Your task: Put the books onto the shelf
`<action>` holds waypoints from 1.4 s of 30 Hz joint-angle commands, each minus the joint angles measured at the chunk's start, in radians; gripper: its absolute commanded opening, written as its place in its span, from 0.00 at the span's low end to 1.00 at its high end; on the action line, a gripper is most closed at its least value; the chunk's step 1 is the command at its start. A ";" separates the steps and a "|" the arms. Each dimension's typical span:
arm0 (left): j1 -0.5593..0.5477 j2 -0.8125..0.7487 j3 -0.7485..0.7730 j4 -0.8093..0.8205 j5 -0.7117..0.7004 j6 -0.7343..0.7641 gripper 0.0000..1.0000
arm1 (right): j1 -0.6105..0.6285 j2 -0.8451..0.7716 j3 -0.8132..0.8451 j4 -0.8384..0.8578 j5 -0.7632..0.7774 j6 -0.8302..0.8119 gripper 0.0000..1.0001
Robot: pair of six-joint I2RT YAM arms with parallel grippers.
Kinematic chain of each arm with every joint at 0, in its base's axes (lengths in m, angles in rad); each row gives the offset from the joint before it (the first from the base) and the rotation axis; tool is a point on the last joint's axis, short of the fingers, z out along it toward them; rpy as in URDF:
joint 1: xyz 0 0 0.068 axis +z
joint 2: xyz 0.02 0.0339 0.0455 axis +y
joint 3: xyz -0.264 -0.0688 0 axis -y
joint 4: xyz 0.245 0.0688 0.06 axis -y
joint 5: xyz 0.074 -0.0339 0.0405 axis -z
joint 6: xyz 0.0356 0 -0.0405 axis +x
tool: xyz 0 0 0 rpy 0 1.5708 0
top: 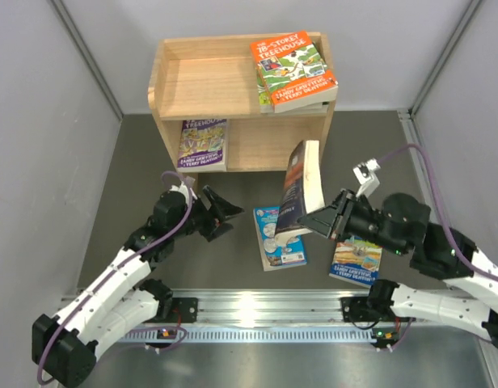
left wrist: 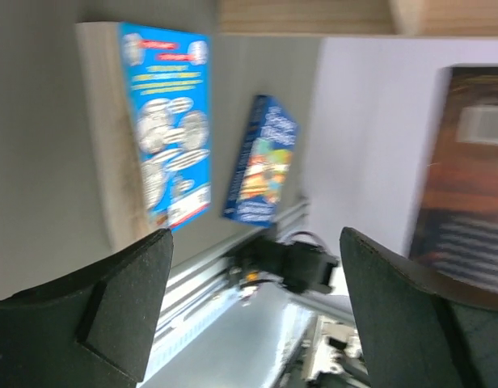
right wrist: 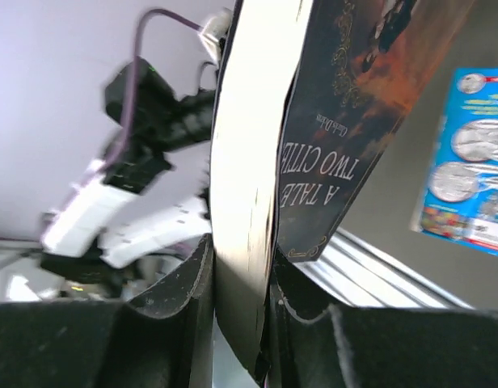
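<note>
The right claw (top: 318, 220) is pinching the dark book (top: 301, 190) by its lower end. One black finger presses one cover and the other presses the opposite cover. The book stands nearly upright above the table (top: 128, 178), just in front of the shelf (top: 208, 85) and apart from it. Its cream page edges face the overhead camera. In the right wrist view the claw (right wrist: 241, 283) grips a thick paperback (right wrist: 346, 121) with a glossy brown-black cover, gold lettering and slightly yellowed pages.

The left claw (top: 225, 214) is spread wide and holds nothing. It hovers to the left of the raised book, and its matte black wedge-shaped fingers (left wrist: 111, 307) frame the left wrist view.

The shelf is pale, smooth wood, a boxy unit with a raised rim around its top. An orange-and-green book (top: 293, 69) lies flat on the right of that top. A purple book (top: 203, 144) lies on the lower tier at the left.

Two more thin paperbacks lie flat on the dark grey table. A blue book (top: 281, 242) lies below the lifted one, its back cover up. A colourful book (top: 356, 260) lies partly under the right arm.
</note>
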 commanded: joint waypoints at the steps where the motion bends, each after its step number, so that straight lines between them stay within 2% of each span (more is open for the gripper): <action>1: -0.017 -0.017 -0.053 0.336 0.046 -0.175 0.89 | 0.010 -0.132 -0.222 0.485 -0.011 0.215 0.00; 2: -0.022 -0.028 -0.076 0.381 0.042 -0.208 0.89 | 0.010 -0.169 -0.362 0.569 -0.002 0.264 0.00; 3: -0.031 -0.034 -0.084 0.455 0.034 -0.236 0.89 | 0.010 -0.226 -0.428 0.647 0.003 0.312 0.00; 4: -0.037 -0.040 -0.085 0.476 0.011 -0.274 0.89 | 0.010 -0.248 -0.486 0.785 0.010 0.396 0.00; 5: -0.045 -0.052 -0.085 0.493 -0.001 -0.289 0.90 | 0.010 -0.266 -0.579 0.836 0.016 0.431 0.00; 9: -0.114 -0.062 -0.087 0.550 -0.070 -0.357 0.92 | 0.010 -0.300 -0.706 1.043 0.055 0.536 0.00; 11: -0.191 -0.042 -0.091 0.587 -0.124 -0.391 0.92 | 0.010 -0.291 -0.739 1.149 0.075 0.553 0.00; 17: -0.405 -0.025 -0.084 0.401 -0.314 -0.365 0.90 | 0.010 -0.254 -0.770 1.338 0.119 0.585 0.00; 20: -0.456 -0.084 -0.174 0.442 -0.392 -0.434 0.90 | 0.010 -0.255 -0.799 1.419 0.138 0.608 0.00; 25: -0.460 -0.187 -0.245 0.478 -0.458 -0.500 0.91 | 0.010 -0.258 -0.859 1.553 0.144 0.642 0.00; 28: -0.460 -0.184 -0.248 0.502 -0.458 -0.518 0.91 | 0.011 -0.242 -0.878 1.639 0.141 0.648 0.00; 38: -0.462 0.009 -0.170 0.747 -0.429 -0.532 0.91 | 0.027 -0.039 -0.884 1.936 0.104 0.671 0.00; 42: -0.463 0.034 -0.139 0.783 -0.469 -0.529 0.88 | 0.053 0.019 -0.887 2.041 0.106 0.680 0.00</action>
